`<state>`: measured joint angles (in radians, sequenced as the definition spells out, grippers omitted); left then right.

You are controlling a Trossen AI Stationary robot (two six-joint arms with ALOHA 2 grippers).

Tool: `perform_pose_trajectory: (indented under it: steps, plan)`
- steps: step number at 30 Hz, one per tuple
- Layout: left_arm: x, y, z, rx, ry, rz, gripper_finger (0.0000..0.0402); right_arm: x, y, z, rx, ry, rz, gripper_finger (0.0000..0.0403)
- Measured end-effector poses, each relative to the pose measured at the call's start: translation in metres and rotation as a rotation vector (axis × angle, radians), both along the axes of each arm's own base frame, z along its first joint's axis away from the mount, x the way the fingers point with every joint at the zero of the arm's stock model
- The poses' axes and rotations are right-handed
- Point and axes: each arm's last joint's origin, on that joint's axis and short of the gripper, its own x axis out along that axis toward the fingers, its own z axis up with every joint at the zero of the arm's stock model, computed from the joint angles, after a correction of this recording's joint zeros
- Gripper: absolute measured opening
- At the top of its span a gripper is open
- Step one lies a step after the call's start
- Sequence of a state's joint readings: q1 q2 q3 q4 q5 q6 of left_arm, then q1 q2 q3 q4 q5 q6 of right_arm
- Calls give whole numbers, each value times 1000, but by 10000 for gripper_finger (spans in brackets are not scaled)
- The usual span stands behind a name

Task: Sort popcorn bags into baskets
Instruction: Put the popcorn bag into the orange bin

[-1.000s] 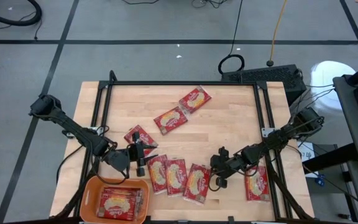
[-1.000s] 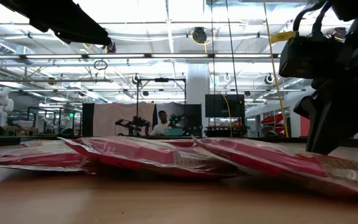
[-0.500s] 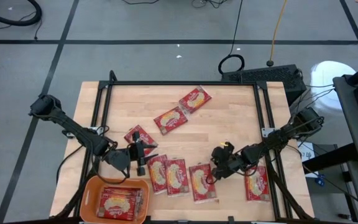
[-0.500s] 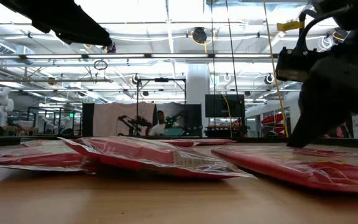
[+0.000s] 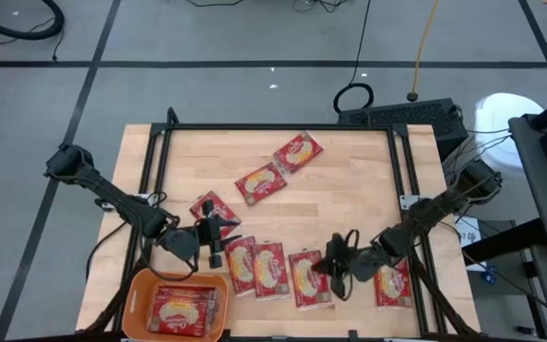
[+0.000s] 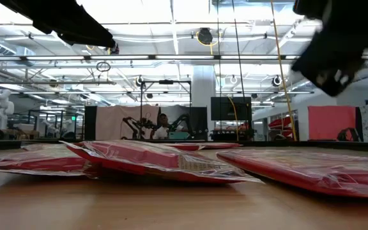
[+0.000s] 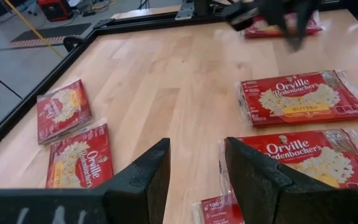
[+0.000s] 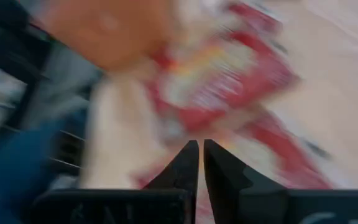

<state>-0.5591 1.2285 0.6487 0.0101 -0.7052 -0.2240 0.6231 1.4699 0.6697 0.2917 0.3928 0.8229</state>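
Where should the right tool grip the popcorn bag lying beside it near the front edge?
Probably from straight above, pinching one long edge of the popcorn bag. It lies flat on the table, slightly tilted, so only its thin rim offers purchase. The right tool sits by its right edge.

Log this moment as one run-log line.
left gripper: open, by basket | right gripper: fingers shut, empty, over front-row popcorn bag | basket: bags inside
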Motion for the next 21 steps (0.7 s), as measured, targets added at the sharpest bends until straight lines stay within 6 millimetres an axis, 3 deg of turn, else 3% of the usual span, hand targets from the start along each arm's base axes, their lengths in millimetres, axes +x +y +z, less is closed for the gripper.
perform_pose_trajectory:
  steps: [3, 13, 17, 21]
  plan:
    - [1, 2, 0, 12, 3, 2, 159, 7, 11, 1, 65, -82, 37, 22]
    - [2, 4, 0, -43, -12, 37, 159, 36, 45, -37, 35, 71, 192, 12]
    - [2, 4, 1, -49, -20, 37, 159, 41, 41, -57, 21, 137, 175, 7]
    - [3, 4, 2, -47, -28, 35, 159, 48, 31, -64, -9, 144, 108, 6]
